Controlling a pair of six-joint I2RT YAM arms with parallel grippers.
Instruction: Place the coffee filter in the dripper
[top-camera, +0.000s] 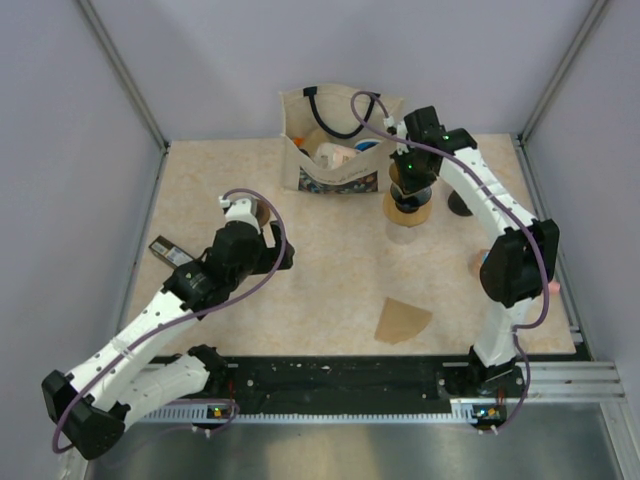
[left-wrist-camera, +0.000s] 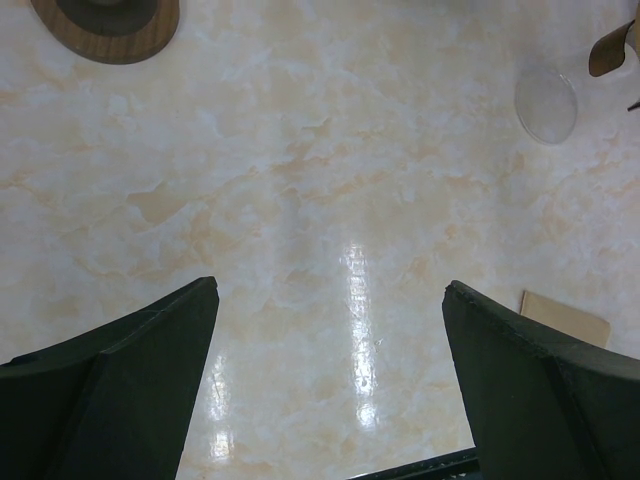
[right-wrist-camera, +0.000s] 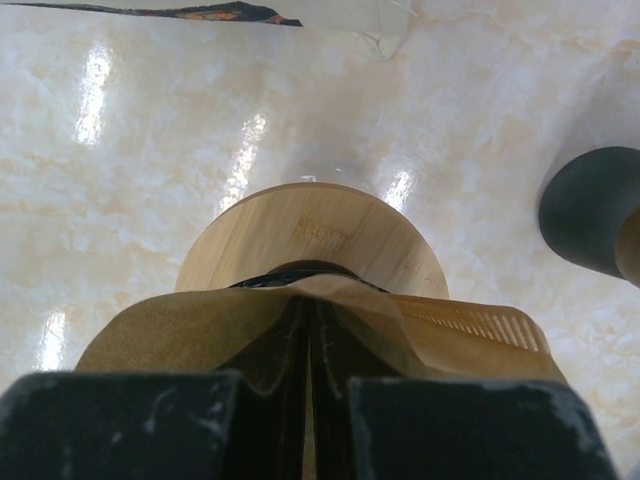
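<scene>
My right gripper (top-camera: 411, 172) is shut on a light-brown paper coffee filter (right-wrist-camera: 180, 330), pinching its folded middle between the fingers (right-wrist-camera: 318, 378). It holds the filter just above the dripper (top-camera: 408, 212). In the right wrist view the dripper's round tan ring base (right-wrist-camera: 320, 235) shows just beyond the paper, and the dark cone is mostly hidden. A second flat filter (top-camera: 402, 320) lies on the table near the front; its corner also shows in the left wrist view (left-wrist-camera: 565, 318). My left gripper (top-camera: 248, 212) is open and empty above bare table (left-wrist-camera: 330, 288).
A cloth bag (top-camera: 330, 150) with items stands at the back centre. A dark round object (right-wrist-camera: 595, 210) stands right of the dripper. A tan ring with a dark centre (left-wrist-camera: 105, 15) lies by the left gripper. A clear glass cup (left-wrist-camera: 547, 103) and a black device (top-camera: 170, 250) are on the table.
</scene>
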